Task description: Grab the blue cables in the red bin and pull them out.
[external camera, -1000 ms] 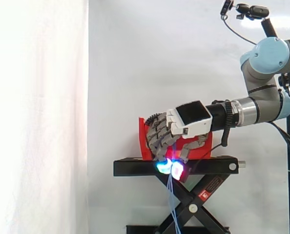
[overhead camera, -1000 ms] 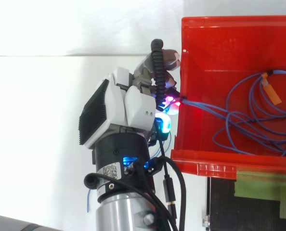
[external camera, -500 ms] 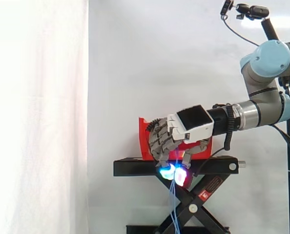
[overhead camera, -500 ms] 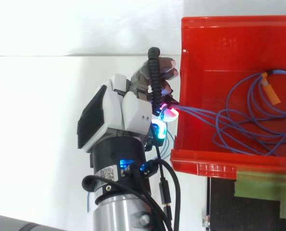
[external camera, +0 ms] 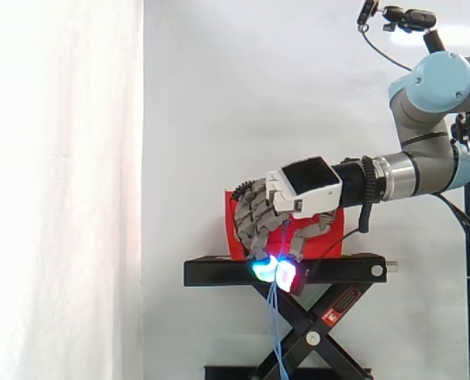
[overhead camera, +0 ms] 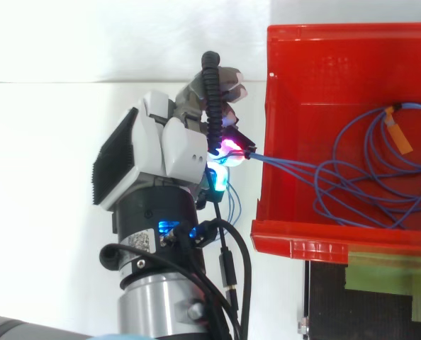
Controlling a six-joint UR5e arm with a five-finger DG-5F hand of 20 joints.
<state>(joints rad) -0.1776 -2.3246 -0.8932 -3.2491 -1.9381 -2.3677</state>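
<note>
- Step in hand, as I judge it: draw-out. The hand sits just outside the red bin, beside the wall that faces the arm.
- Finger state: the fingers are curled, and the glowing fingertips are pressed together on several strands of the blue cables. I read this as a pinch grip with the cables held.
- Cable position: the strands run taut from the pinch over the bin wall. Most loops lie on the bin floor, on the side far from the hand. In the side view further blue strands hang from the hand to below bin level.
- Procedure: I would pull straight away from the bin wall at a steady rate and hold pinch pressure constant. A jerk could let the thin strands slip between the pads.
- Check: the loops overlap inside the bin, so they may tighten into a knot. An orange tag on one strand may catch on the wall.
- Surface: the bin stands on a black stand with scissor legs under it. I cannot tell whether the bin is fixed, so a hard pull may drag or tip it.
- Room: a white curtain hangs off to one side of the bin.
</note>
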